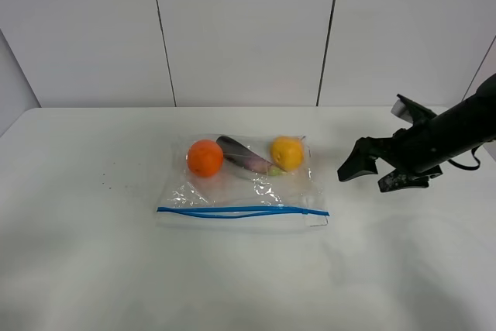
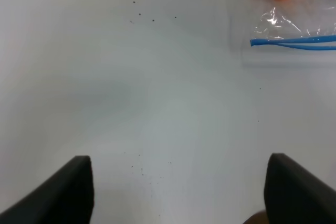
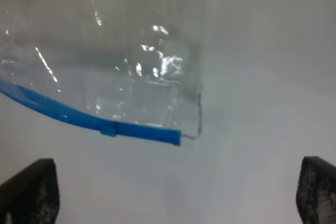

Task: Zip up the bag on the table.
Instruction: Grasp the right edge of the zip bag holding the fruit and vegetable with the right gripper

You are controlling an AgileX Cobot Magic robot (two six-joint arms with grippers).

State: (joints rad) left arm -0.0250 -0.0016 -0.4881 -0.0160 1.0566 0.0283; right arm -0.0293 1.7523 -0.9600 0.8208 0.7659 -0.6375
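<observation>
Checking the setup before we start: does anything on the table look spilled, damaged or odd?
Nothing spilled or damaged. On the bag, the blue zipper strip shows two separate lines, so it looks unzipped. Dark specks dot the table left of it.

A pale grey panelled wall [image 1: 240, 29] under soft, even light

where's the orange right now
In the exterior high view the orange sits inside the bag, at its left end, beside the dark purple item.
</observation>
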